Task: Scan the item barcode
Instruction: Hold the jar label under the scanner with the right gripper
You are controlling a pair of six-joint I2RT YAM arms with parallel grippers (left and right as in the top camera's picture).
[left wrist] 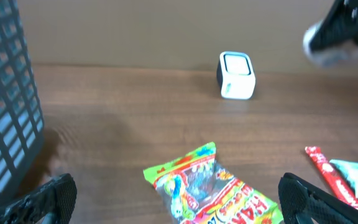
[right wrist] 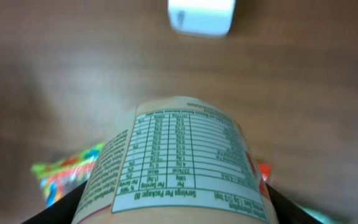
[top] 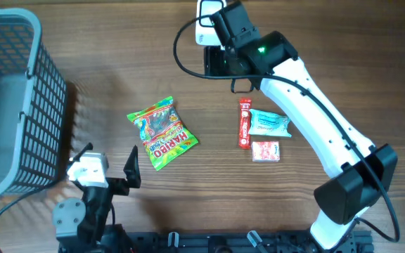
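1. The wooden desk [top: 315, 42] carries everything.
2. A grey mesh basket [top: 20, 105] sits at the desk's left edge.
3. The right gripper [right wrist: 176, 211] is near the far edge. Its fingers grasp the labelled pack [right wrist: 179, 149] just short of the scanner, with the nutrition table facing the wrist camera.
4. The left gripper [left wrist: 178, 202] is at the near edge, towards the left, with its fingers released wide and holding nothing.
5. A Haribo bag [top: 162, 132] lies mid-desk.
6. The white scanner [left wrist: 236, 76] stands at the far edge.
7. A red stick [top: 245, 123], a teal packet [top: 269, 123] and a pink packet [top: 266, 152] cluster right of the middle.
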